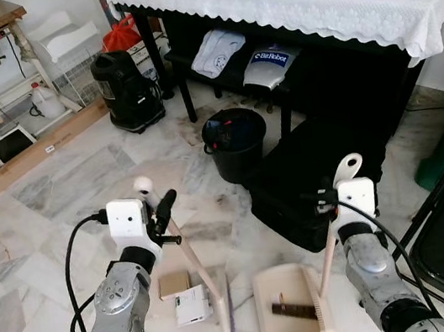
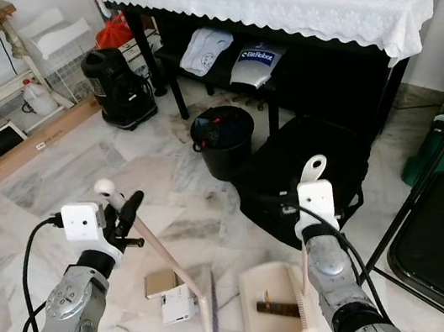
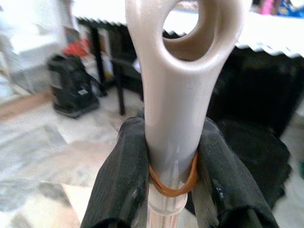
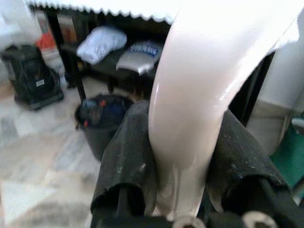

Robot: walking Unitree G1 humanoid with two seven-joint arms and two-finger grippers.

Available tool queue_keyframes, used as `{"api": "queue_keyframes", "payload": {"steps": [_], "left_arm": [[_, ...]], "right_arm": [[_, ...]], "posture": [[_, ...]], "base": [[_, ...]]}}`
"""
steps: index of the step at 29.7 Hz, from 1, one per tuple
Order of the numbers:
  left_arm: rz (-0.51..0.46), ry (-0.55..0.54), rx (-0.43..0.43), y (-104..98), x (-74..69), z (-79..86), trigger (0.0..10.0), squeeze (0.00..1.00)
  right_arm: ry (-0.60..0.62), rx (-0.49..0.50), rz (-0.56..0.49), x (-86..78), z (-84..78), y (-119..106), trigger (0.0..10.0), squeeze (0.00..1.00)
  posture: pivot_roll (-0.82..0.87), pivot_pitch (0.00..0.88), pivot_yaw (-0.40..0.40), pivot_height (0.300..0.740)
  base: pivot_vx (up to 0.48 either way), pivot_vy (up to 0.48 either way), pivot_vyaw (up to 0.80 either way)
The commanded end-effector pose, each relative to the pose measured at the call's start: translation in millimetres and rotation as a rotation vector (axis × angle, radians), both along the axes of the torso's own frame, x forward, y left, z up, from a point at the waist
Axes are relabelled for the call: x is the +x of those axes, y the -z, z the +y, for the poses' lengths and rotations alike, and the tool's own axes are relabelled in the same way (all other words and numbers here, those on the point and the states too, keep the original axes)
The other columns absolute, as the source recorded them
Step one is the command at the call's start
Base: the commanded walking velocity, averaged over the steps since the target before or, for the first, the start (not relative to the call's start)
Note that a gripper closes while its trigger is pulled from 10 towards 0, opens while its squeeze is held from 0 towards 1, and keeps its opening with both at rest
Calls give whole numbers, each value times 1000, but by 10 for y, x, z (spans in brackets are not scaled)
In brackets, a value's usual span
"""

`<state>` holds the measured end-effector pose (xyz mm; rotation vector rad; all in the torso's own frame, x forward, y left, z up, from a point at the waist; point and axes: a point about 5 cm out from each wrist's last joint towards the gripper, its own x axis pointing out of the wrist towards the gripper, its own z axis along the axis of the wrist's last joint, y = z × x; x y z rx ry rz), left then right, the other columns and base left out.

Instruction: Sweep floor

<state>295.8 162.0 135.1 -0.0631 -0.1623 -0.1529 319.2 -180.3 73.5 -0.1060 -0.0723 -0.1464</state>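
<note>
Cream plastic runs through both tools: the left gripper (image 1: 164, 214) has its jaws closed tight around the broom (image 1: 198, 276) handle near its top end, and the right gripper (image 1: 327, 199) has its jaws closed just as firmly on the dustpan (image 1: 285, 313) handle below its hanging loop. In the left wrist view the black fingers (image 3: 121, 175) press the handle from both sides, with a rubber band (image 3: 173, 183) round the shaft between them. Holding high on each handle lets the arms work the tools at floor level without the robot bending far.

The broom slants down and inward so its bristles (image 1: 226, 327) meet the marble floor (image 1: 79, 177) just beside the pan's open mouth, placed, it seems, to push litter across the short gap. The pan lies flat with its lip toward the broom and already carries a dark bar-shaped piece (image 1: 293, 310). A small brown card (image 1: 174, 285) and a white box (image 1: 193, 307) lie on the floor on the far side of the broom, near the bristles, so they look like the next litter to gather. A black bin (image 1: 235, 142) stands farther ahead, near the table (image 1: 288, 1), a likely spot for emptying.
</note>
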Motion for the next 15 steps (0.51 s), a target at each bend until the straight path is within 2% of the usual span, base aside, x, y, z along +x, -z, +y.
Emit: {"api": "queue_keyframes", "payload": {"steps": [1,5,11,15], "left_arm": [[-119,-40,16,-222,13,27,10000,0],[-147,-89,41,-243,-5,49,10000,0],[-119,-107,115,-78,-60,64,10000,0],[-115,-137,116,-27,-85,72,10000,0]], "right_arm": [[-2,21,-71,30,25,-149,10000,0],[-1,56,-124,26,35,-269,10000,0],[-34,106,-188,-10,117,-440,10000,0],[-39,100,-202,-67,129,-490,10000,0]], "posture": [[104,66,56,740],[101,63,52,740],[96,45,40,740],[95,28,35,740]], "base": [[0,0,0],[0,0,0],[0,0,0],[0,0,647]]}}
